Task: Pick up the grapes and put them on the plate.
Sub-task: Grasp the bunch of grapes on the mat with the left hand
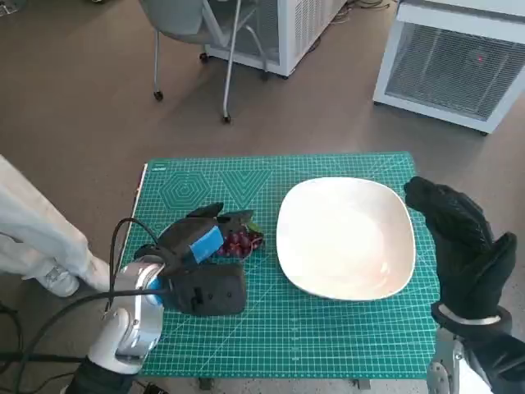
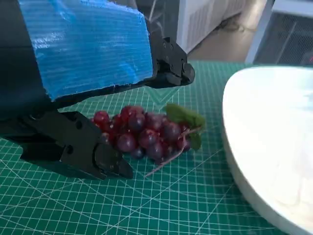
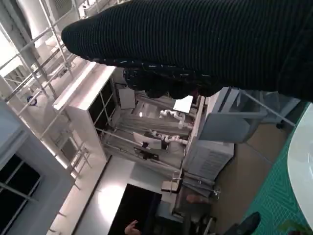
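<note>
A bunch of dark red grapes (image 1: pixel 243 241) with green leaves lies on the green cutting mat, just left of the white plate (image 1: pixel 345 236). My left hand (image 1: pixel 203 246) hovers over the bunch, fingers apart on either side of it, holding nothing. In the left wrist view the grapes (image 2: pixel 143 132) sit between a lower finger (image 2: pixel 100 159) and an upper finger (image 2: pixel 171 66), with a gap to each. The plate's rim (image 2: pixel 244 161) is close beside them. My gloved right hand (image 1: pixel 466 242) is raised at the mat's right edge, fingers spread, empty.
The green mat (image 1: pixel 328 336) covers the small table. A person's white-clad leg and shoe (image 1: pixel 49 246) stand at the left. A chair (image 1: pixel 197 41) and white cabinets (image 1: pixel 459 66) stand on the floor beyond the table. A black cable (image 1: pixel 123 238) loops near my left wrist.
</note>
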